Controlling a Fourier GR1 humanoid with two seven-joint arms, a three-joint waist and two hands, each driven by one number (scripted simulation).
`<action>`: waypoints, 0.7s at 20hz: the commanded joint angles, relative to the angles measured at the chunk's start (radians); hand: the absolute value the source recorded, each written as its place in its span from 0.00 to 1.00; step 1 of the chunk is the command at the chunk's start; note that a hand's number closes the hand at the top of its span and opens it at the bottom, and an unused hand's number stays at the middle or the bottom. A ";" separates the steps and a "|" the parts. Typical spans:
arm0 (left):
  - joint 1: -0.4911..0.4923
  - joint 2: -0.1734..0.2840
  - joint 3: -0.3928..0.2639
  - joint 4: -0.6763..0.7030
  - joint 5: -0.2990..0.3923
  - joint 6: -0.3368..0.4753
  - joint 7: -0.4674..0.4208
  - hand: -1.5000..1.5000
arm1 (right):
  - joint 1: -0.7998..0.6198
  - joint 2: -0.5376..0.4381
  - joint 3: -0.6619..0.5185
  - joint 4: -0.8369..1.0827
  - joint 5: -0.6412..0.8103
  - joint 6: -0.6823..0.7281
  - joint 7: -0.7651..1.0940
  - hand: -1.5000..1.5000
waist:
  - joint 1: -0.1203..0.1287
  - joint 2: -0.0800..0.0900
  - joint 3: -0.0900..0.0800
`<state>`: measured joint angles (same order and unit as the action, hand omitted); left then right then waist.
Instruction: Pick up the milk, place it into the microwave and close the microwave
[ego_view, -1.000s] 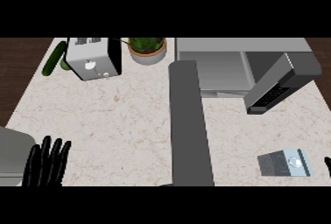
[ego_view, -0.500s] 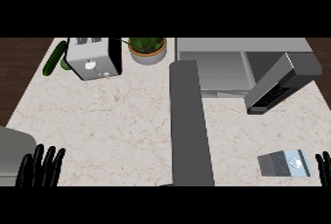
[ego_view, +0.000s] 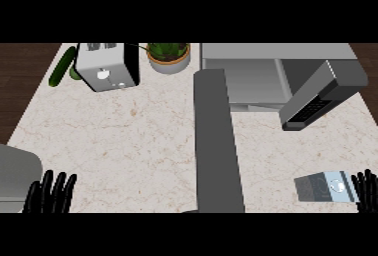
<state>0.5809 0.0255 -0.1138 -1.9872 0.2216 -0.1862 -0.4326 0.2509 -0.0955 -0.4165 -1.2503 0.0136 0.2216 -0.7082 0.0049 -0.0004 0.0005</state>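
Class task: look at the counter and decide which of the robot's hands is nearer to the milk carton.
Right. The right hand sits just beside the milk carton, at its right edge. The left hand is far across the counter, near the lower left corner.

No readable text, brand, number or sign is found anywhere. A small pale round mark is seen on the toaster (ego_view: 108, 71) front and another on the milk carton (ego_view: 325, 187) — neither can be read. The microwave (ego_view: 295, 80) door's keypad is shown only as unreadable light specks.
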 joint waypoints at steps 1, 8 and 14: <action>-0.018 -0.024 -0.041 0.025 -0.037 0.037 -0.024 0.00 | -0.032 -0.008 0.004 0.118 0.029 -0.014 -0.110 0.00 | -0.002 0.000 0.000; 0.023 0.022 0.007 -0.008 0.013 -0.025 -0.017 0.00 | -0.114 -0.071 -0.019 0.319 0.042 -0.040 -0.208 0.00 | -0.001 0.000 0.000; 0.083 0.014 -0.014 -0.036 0.001 -0.013 -0.049 0.00 | -0.220 -0.082 0.003 0.444 0.062 -0.064 -0.280 0.00 | 0.003 0.000 0.000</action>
<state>0.6444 0.0237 -0.1462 -2.0044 0.2025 -0.1888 -0.4764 0.1091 -0.1602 -0.4168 -0.9019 0.0624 0.1816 -0.9311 0.0057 -0.0005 0.0005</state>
